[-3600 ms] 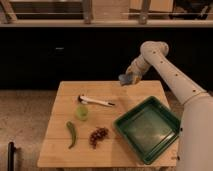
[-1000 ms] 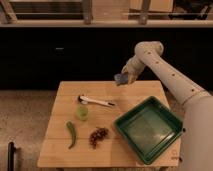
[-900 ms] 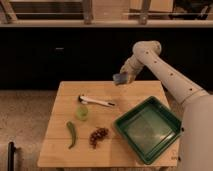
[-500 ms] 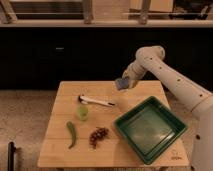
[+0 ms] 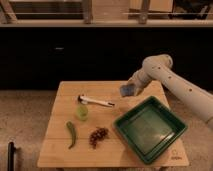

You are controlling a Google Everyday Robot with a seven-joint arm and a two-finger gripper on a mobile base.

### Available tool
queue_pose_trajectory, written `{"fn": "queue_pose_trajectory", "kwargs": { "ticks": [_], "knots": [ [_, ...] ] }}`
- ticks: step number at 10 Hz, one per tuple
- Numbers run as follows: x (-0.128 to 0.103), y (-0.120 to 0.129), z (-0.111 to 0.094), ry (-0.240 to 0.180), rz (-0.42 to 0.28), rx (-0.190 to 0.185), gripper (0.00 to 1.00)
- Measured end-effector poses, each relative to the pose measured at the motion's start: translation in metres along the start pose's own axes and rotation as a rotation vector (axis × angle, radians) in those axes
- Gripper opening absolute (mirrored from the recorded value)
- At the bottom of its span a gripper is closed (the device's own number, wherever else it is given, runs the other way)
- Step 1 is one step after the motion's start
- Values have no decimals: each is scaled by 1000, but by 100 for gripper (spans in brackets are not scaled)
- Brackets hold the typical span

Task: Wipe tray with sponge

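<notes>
On the pale wooden table [image 5: 56, 150] the small light-green cup [image 5: 82, 111] sits unmoved. The gripper [image 5: 131, 88], pinching the small blue-grey rectangular sponge [image 5: 128, 90], has dipped rightward towards the large dark-green square tray [image 5: 150, 129]. The sponge hangs near its back-left rim, so wiping seems imminent.

One wooden worktop [image 5: 62, 150] carries five loose things. There is one dark-green tray [image 5: 150, 129], one small light-green cup [image 5: 82, 111] and one long green vegetable [image 5: 71, 134], possibly a pepper or an okra pod. There is also one bunch of dark red grapes [image 5: 98, 136] (counted as a single cluster) and one white-handled utensil [image 5: 96, 101]. There is one blue-grey sponge [image 5: 127, 90], clamped in the one gripper [image 5: 131, 87], which hangs above the worktop's far side just behind the tray's back corner. One robot arm [image 5: 175, 82] is present.
</notes>
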State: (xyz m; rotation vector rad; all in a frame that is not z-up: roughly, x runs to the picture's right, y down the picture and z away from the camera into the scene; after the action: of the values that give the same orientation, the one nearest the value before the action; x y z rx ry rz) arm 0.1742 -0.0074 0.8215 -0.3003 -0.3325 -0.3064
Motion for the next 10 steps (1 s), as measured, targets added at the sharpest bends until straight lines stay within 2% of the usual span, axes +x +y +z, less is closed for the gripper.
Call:
{"fn": "queue_pose_trajectory", "kwargs": {
  "ticks": [8, 10],
  "knots": [
    [6, 57, -5, -31, 18, -10, 0],
    [2, 74, -10, -26, 47, 4, 0]
  ]
}}
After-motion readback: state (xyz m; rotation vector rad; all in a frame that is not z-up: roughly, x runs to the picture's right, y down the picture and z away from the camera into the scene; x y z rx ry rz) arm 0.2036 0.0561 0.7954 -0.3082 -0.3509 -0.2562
